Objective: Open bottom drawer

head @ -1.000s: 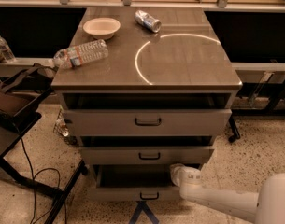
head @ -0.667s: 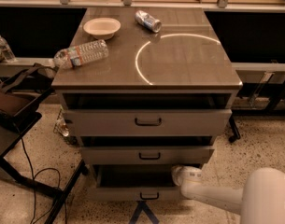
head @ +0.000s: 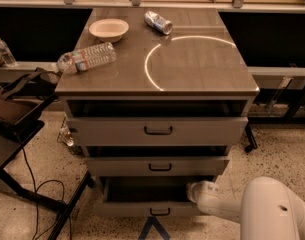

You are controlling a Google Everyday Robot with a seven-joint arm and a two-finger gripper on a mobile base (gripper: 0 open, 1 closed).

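Note:
The grey cabinet has three drawers. The bottom drawer (head: 142,208) is the lowest and slimmest, with a small black loop handle (head: 160,212). Its front stands out from the cabinet, and a dark gap shows behind it. My gripper (head: 198,191) is at the end of the white arm (head: 269,209), which comes in from the lower right. It sits at the right end of the bottom drawer, just behind the drawer front and under the middle drawer (head: 157,166). The top drawer (head: 157,130) also stands slightly out.
On the cabinet top (head: 192,69) lie a plastic water bottle (head: 87,57), a white bowl (head: 108,29) and a tipped can (head: 158,22). A dark chair with a bag (head: 14,109) and cables (head: 32,194) stand to the left. A blue floor mark (head: 153,229) is in front.
The bulky white link of my arm has come further into view from the lower right. The gripper end stays at the bottom drawer's right end. The drawer front has hardly shifted.

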